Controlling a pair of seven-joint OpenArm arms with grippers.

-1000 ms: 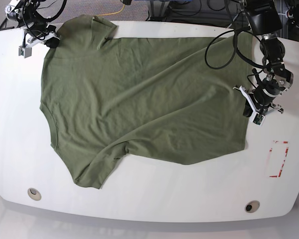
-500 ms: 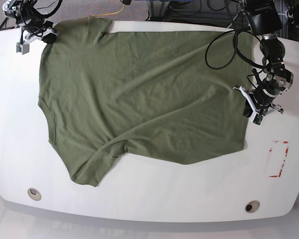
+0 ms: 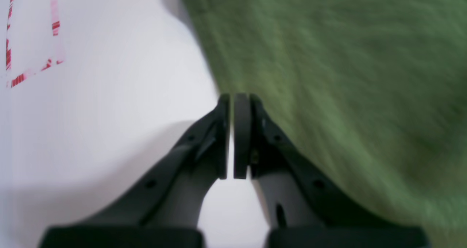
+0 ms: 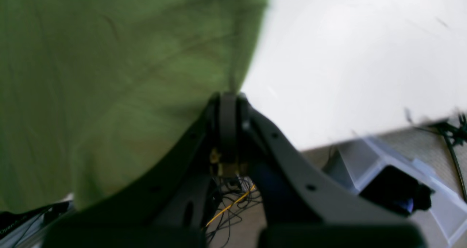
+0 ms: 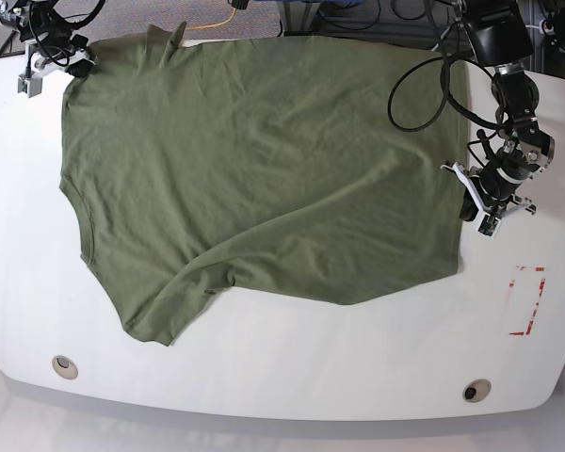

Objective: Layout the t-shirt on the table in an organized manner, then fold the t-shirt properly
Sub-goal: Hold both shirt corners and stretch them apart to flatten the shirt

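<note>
While each closed end effector pinches an edge, the t-shirt (image 5: 264,169) lies spread across the table (image 5: 292,367).

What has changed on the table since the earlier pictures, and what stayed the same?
The right gripper, shut on the t-shirt, pulled its corner further toward the table's far left corner, so the cloth shifted that way. The left gripper stayed shut at the opposite edge, and the red dashed mark is unmoved.
</note>
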